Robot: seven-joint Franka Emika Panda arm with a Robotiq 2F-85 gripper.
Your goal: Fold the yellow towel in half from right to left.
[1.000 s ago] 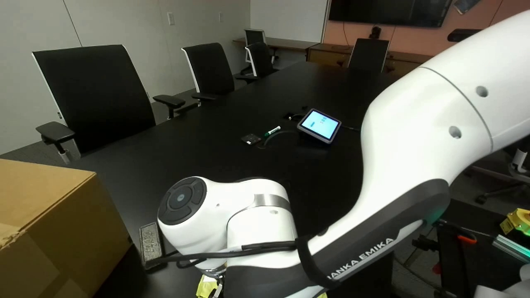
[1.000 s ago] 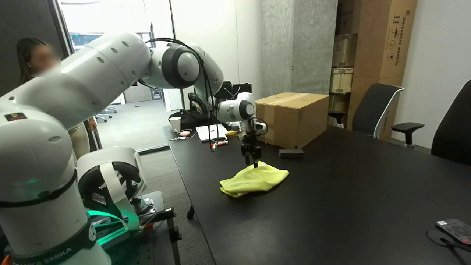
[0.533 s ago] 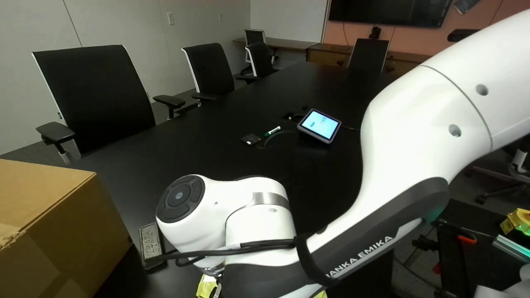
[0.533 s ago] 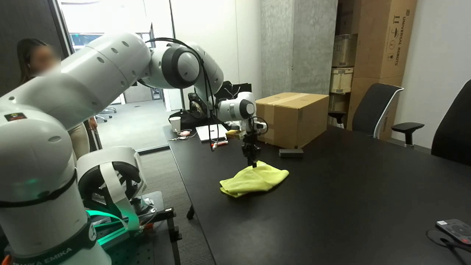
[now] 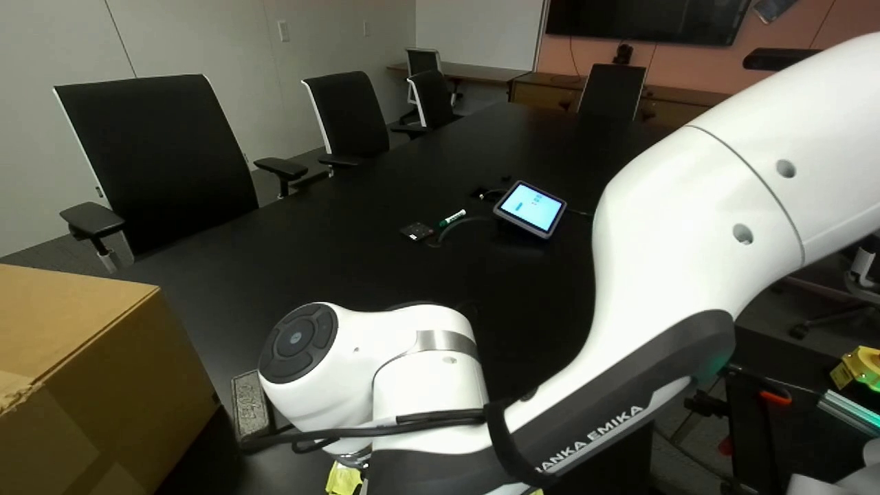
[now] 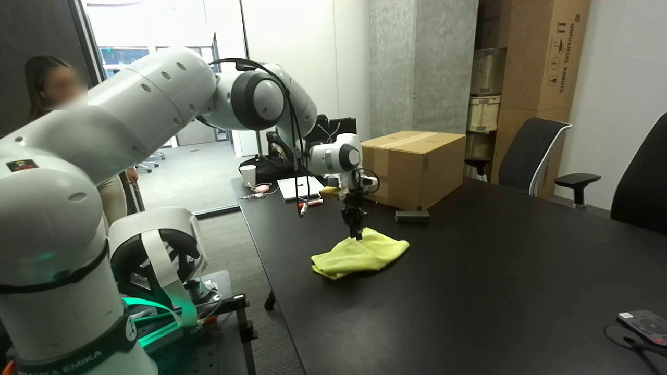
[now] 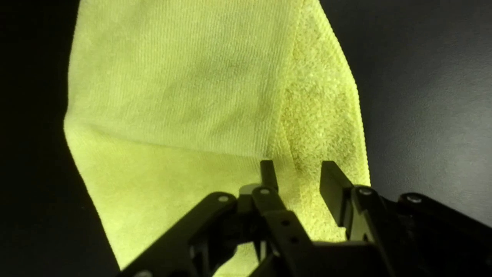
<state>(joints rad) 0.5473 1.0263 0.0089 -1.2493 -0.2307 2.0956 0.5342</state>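
Arm point(image 5: 660, 275): "…ANKA EMIKA"; tall carton point(image 6: 539, 62): "UNIVERSAL ROBOTS".

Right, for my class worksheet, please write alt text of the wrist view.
A yellow towel lies in overlapping layers on a dark table, with a fuzzy strip along its right in this view. The black pincer, fingers parted, shows over it at the bottom.

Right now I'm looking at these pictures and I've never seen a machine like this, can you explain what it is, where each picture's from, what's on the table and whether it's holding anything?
It's a white robot arm ending in a black gripper. The wide pictures are taken from two spots outside it; the close-up is taken from the arm itself, looking past the gripper. On the table I see the towel, a box, a tablet, a cup and a marker. The gripper's two fingers stand apart over the towel, so it seems to hold nothing.
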